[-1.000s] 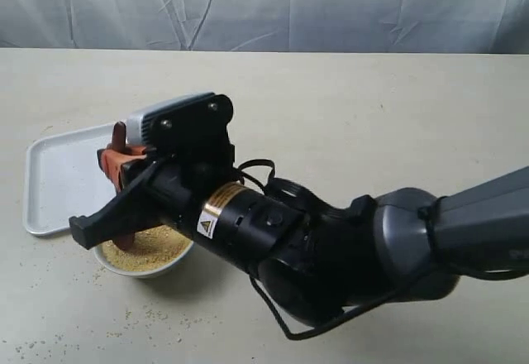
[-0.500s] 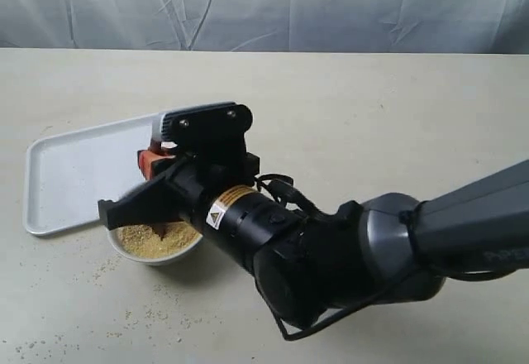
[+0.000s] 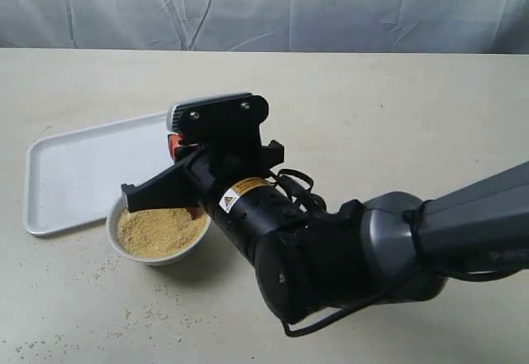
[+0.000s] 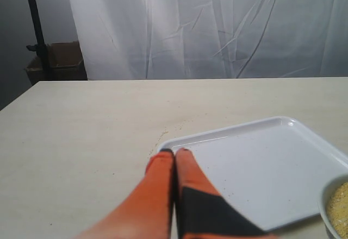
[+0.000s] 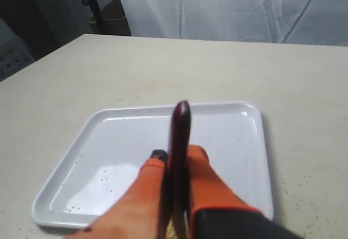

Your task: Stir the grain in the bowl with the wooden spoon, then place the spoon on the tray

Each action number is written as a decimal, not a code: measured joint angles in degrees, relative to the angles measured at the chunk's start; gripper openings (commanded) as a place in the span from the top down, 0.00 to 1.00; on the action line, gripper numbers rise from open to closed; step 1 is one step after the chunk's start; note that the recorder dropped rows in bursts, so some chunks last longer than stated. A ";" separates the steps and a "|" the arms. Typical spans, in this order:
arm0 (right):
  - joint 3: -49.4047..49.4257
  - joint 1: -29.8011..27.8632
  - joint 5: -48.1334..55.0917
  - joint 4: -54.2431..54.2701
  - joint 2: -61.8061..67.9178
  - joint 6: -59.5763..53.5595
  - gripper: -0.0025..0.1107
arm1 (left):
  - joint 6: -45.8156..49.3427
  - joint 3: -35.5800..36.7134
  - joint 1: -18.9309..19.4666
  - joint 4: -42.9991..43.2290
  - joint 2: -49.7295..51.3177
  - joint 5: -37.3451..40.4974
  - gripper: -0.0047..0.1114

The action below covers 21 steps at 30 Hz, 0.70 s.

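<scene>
A pale beige table (image 3: 388, 107) stands before a white cloth backdrop (image 3: 289, 4).

**Right gripper (image 5: 176, 155).** The orange fingers (image 5: 198, 160) pinch the wooden spoon (image 5: 180, 124) between them. The handle end projects past the fingertips. The spoon head lies on the far side of the grip, and the right wrist view does not show it.

**Bowl (image 3: 157, 258).** It sits directly beneath this gripper. The grain (image 3: 153, 232) fills it in a fairly level bed. In the exterior view the gripper body hides most of the spoon; contact between head and grain cannot be confirmed.

**Tray (image 3: 70, 174).** It lies just beyond the right gripper, past the bowl, and carries only a few specks. No spoon rests on it.

**Left gripper (image 4: 174, 153).** Its fingers are pressed together with nothing between them. It is held well above the table, with the near corner of the tray just ahead of its tips.

**Stray grain (image 3: 140, 314).** Specks lie scattered on the table on the side of the bowl away from the tray.

**Progress.** The spoon is secured and positioned at the bowl, so the stirring step is judged to be in hand. How thoroughly the grain is stirred cannot be told. Transfer of the spoon to the tray, and its release there, are not yet done.
</scene>
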 measured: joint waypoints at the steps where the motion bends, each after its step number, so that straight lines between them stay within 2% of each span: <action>1: 0.00 0.00 0.22 -0.93 0.32 1.20 0.98 | 0.00 0.00 0.00 0.00 0.00 0.00 0.96; 17: 0.00 0.00 2.49 -5.00 -5.26 4.54 0.98 | 0.00 0.00 0.00 0.00 0.00 0.00 0.96; 21: 0.00 0.00 3.46 -7.73 -5.40 8.24 0.98 | 0.00 0.00 0.00 0.00 0.00 0.00 0.96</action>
